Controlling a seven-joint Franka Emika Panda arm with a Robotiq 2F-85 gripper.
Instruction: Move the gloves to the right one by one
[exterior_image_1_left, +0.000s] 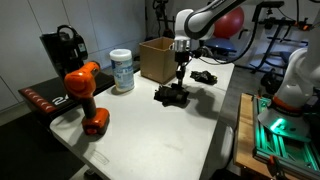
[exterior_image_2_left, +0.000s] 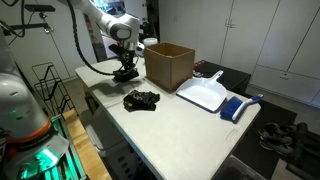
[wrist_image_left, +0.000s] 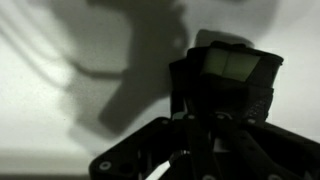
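A white desk (exterior_image_1_left: 150, 135) is seen in both exterior views, with a cardboard box (exterior_image_1_left: 157, 58) set at its far edge and an orange drill (exterior_image_1_left: 86, 95) stood near one corner. The gripper (exterior_image_1_left: 179, 82) is held pointing down beside the box, with a black glove (exterior_image_1_left: 170, 96) held a little above the desk. Its jaws are nearly shut, with the glove gripped between them. The second glove (exterior_image_1_left: 204, 76) is laid a little apart, toward the side edge of the desk.
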